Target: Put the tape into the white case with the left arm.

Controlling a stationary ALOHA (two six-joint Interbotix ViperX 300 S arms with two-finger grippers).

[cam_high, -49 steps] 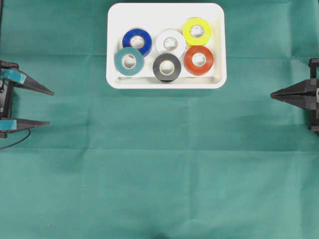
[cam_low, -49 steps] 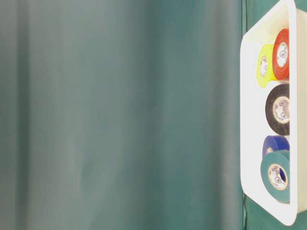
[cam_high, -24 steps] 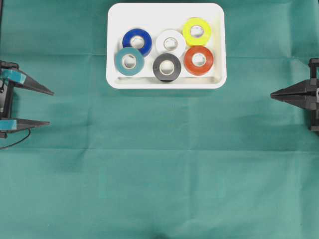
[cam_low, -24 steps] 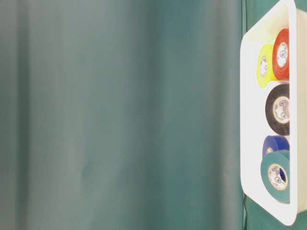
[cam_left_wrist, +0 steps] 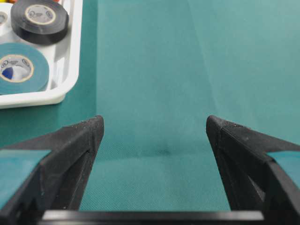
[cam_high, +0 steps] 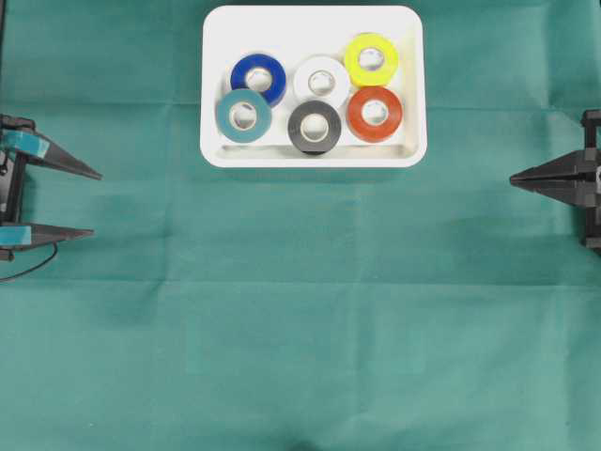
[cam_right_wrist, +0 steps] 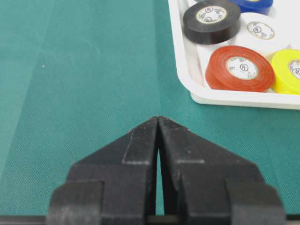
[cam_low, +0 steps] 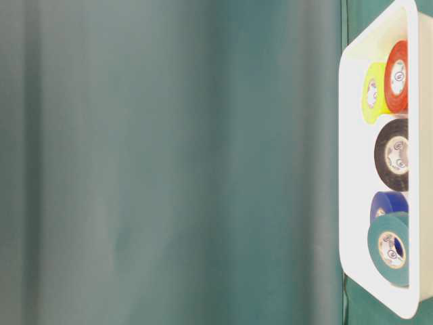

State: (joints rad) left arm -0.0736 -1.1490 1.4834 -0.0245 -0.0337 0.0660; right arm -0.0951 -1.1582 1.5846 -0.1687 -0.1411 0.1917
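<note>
A shallow white rectangular plastic case (cam_high: 314, 156) sits at the upper centre on a green cloth (cam_high: 300, 310), holding six tape rolls: blue (cam_high: 258, 77), teal (cam_high: 243, 116), white (cam_high: 321, 81), black (cam_high: 314, 127), yellow (cam_high: 371, 58) and red (cam_high: 375, 114).

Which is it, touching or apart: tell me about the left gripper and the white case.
Apart. The overhead view shows the left gripper open at the left edge, with bare green cloth between it and the white case.
</note>
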